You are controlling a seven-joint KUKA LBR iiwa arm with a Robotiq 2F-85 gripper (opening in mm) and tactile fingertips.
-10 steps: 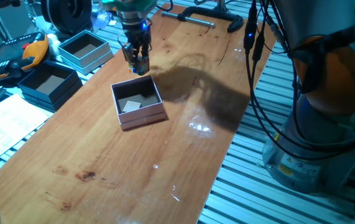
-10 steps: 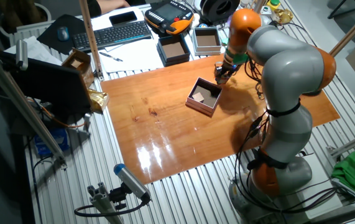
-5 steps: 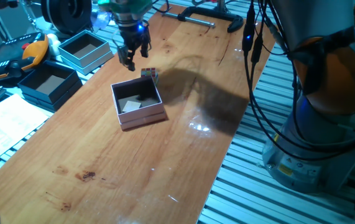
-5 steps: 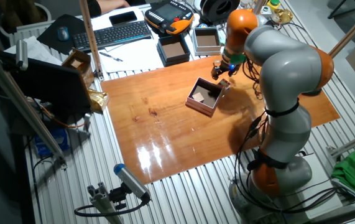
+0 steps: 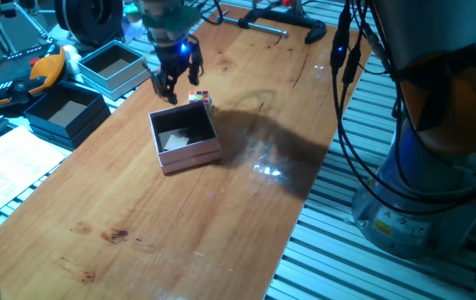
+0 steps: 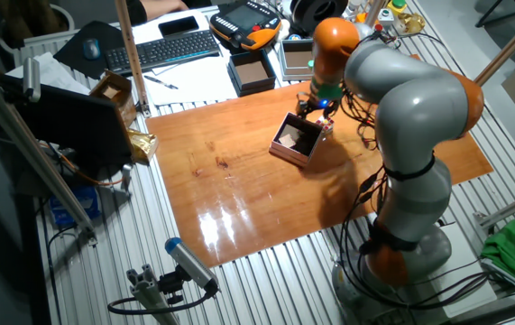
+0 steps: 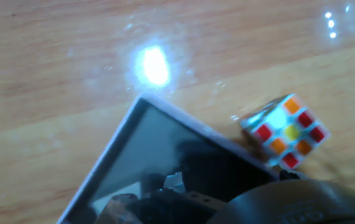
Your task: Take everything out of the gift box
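The pale-pink gift box (image 5: 186, 138) sits mid-table with a pale beige block (image 5: 176, 141) lying in its dark inside. A multicoloured puzzle cube (image 5: 200, 98) rests on the wood just past the box's far right corner. My gripper (image 5: 173, 89) hovers open and empty over the box's far edge, left of the cube. From the other side I see the gift box (image 6: 295, 141), the gripper (image 6: 314, 106) above its back edge and the cube (image 6: 327, 125) beside it. The hand view shows the cube (image 7: 286, 131) on the table next to the box rim (image 7: 165, 117).
A light-blue box (image 5: 114, 65) and a dark navy box (image 5: 65, 110) stand at the table's left edge. An orange pendant (image 5: 42, 70) lies beyond them. A black clamp (image 5: 281, 23) lies at the far end. Cables and the robot base (image 5: 421, 200) stand at the right.
The gripper let go of the cube on the table beside the box, opened and rose. It has since shifted left and come down a little over the box's far edge.
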